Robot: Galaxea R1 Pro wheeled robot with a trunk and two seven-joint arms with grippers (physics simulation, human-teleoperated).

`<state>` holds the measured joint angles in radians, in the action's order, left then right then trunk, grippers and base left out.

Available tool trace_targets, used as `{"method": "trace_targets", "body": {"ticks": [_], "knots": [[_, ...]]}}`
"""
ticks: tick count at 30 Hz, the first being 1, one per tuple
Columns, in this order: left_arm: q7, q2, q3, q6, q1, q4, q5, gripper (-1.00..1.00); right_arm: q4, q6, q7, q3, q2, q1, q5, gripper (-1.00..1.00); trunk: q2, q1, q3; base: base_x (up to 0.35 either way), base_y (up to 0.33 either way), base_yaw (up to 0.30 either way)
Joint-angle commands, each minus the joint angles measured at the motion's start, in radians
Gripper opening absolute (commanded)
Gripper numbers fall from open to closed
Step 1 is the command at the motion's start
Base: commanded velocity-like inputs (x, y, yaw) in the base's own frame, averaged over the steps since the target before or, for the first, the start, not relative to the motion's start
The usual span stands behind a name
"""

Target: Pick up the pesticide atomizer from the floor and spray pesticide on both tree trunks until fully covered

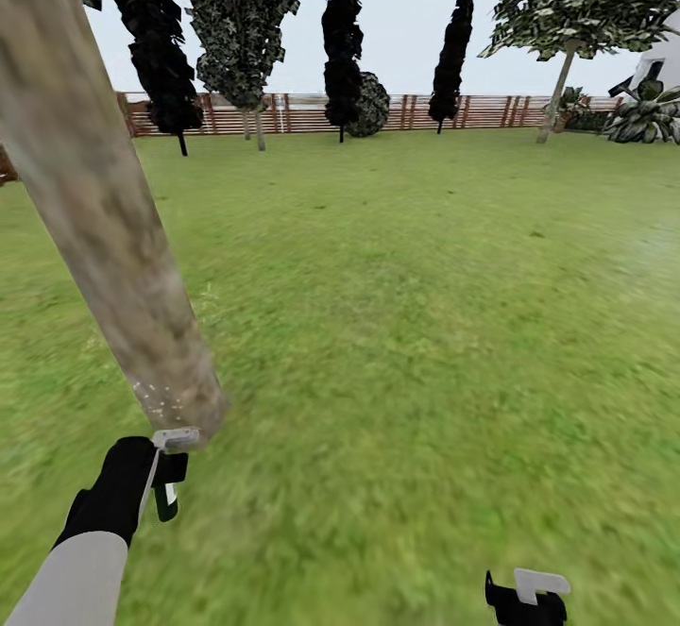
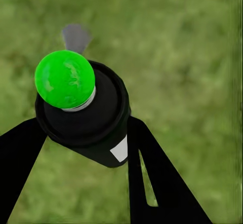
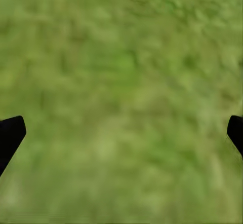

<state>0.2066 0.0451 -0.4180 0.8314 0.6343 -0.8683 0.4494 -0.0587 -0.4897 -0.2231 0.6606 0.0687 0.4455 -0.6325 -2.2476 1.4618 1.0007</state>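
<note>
Head view: the left pincer (image 1: 156, 475) is seen clamped on the spray bottle (image 1: 168, 484), held low over the lawn (image 1: 406, 324). The grey nozzle (image 1: 176, 438) sits at the top of the bottle, just short of the foot of the tree trunk (image 1: 104, 229), which rises directly ahead of the pincer and leans away up-left. Pale specks are visible on the bark right beyond the nozzle, so the bottle is prob. held this close and this low so that spray lands on the base of the trunk. How much of the trunk is covered higher up cannot be judged. A second tree (image 1: 567, 50) w/ a pale bare trunk stands well apart, far off to the right by the fence (image 1: 302, 111); it presumably remains to be treated. The right pincer (image 1: 526, 598) is seen at the frame's lower edge, idle over grass.

Left wrist view: the bottle (image 2: 83, 117) is gripped between the two dark fingers (image 2: 152, 173), one on each side of its black body, w/ a bright green cap on its end facing the camera and a small white label on its side. Grass lies beyond it.

Right wrist view: the right pincer's fingertips (image 3: 10, 135) are set wide apart w/ nothing between them; blurred grass lies beyond.
</note>
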Motion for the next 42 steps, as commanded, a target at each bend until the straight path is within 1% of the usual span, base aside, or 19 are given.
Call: {"method": "trace_targets", "body": {"ticks": [1,7,11,14,16,17,18,20,21,23,24,29,31,33,40,41,42], "knots": [[0.010,-0.001,-0.002,0.003,0.001,-0.001,0.011,-1.00,0.002,-0.003,-0.005,0.005,0.000,0.001,-0.011,1.00,0.000,0.000,0.001,0.200,-0.215,0.004],[0.010,-0.007,-0.002,0.001,0.001,-0.003,0.010,-1.00,0.002,-0.003,-0.005,0.005,0.000,0.001,-0.011,1.00,0.000,0.000,0.001,0.094,-0.254,0.059],[0.010,-0.008,-0.005,0.000,0.001,-0.004,0.009,-1.00,0.002,-0.003,-0.005,0.005,0.000,0.001,-0.011,1.00,0.000,0.000,0.001,-0.093,-0.240,0.254],[0.016,-0.006,-0.010,0.001,0.004,-0.023,0.009,-1.00,0.002,-0.003,-0.005,0.005,0.000,0.001,-0.011,1.00,0.000,0.000,0.001,-0.054,-0.058,0.276],[0.020,-0.010,-0.007,0.002,0.016,-0.036,0.008,-1.00,0.002,-0.003,-0.005,0.005,0.000,0.001,-0.011,1.00,0.000,0.000,0.001,-0.006,-0.006,0.266],[0.020,-0.019,-0.004,0.004,0.023,-0.038,0.008,-1.00,0.002,-0.003,-0.005,0.005,0.000,0.001,-0.011,1.00,0.000,0.000,0.001,-0.002,-0.002,0.140],[0.019,-0.032,-0.002,0.007,0.052,-0.039,0.008,-1.00,0.002,-0.003,-0.005,0.005,0.000,0.001,-0.011,1.00,0.000,0.000,0.001,-0.001,-0.001,0.072],[0.018,-0.044,-0.001,0.010,0.115,-0.037,0.010,-1.00,0.002,-0.003,-0.005,0.005,0.000,0.001,-0.011,1.00,0.000,0.000,0.001,0.000,0.000,0.028],[0.017,-0.044,0.000,0.026,0.161,-0.038,0.011,-1.00,0.002,-0.003,-0.005,0.005,0.000,0.001,-0.012,1.00,0.000,0.000,0.001,0.000,0.000,0.006],[0.016,-0.036,0.001,0.078,0.211,-0.038,0.013,-1.00,0.002,-0.003,-0.005,0.006,0.000,0.001,-0.012,1.00,0.000,0.000,0.001,0.000,0.000,0.002],[0.013,-0.034,0.002,0.087,0.221,-0.039,0.016,-1.00,0.002,-0.003,-0.005,0.007,0.001,0.001,-0.011,1.00,0.000,0.000,0.001,0.000,0.000,0.000],[0.010,-0.021,0.004,0.089,0.216,-0.046,0.024,-1.00,0.002,-0.003,-0.005,0.006,0.000,0.001,-0.010,1.00,0.000,0.000,0.001,0.000,0.000,0.058],[0.010,-0.001,0.005,0.089,0.213,-0.047,0.025,-1.00,0.002,-0.003,-0.005,0.005,0.000,0.001,-0.010,1.00,0.000,0.000,0.001,0.000,0.000,0.262],[0.010,0.012,0.006,0.089,0.213,-0.046,0.025,-1.00,0.002,-0.003,-0.005,0.005,0.000,0.001,-0.010,1.00,0.000,0.000,0.001,0.034,-0.020,0.273],[0.010,0.012,0.008,0.093,0.207,-0.040,0.028,-1.00,0.002,-0.003,-0.005,0.006,0.000,0.001,-0.011,1.00,0.000,0.000,0.001,0.147,-0.219,0.050],[0.010,0.012,0.008,0.093,0.200,-0.037,0.041,-1.00,0.002,-0.003,-0.005,0.006,0.001,0.001,-0.011,1.00,0.000,0.000,0.001,0.110,-0.258,0.001],[0.010,0.011,0.008,0.091,0.194,-0.036,0.064,-1.00,0.002,-0.003,-0.005,0.006,0.001,0.001,-0.011,1.00,0.000,0.000,0.001,0.100,-0.262,0.000]]}}
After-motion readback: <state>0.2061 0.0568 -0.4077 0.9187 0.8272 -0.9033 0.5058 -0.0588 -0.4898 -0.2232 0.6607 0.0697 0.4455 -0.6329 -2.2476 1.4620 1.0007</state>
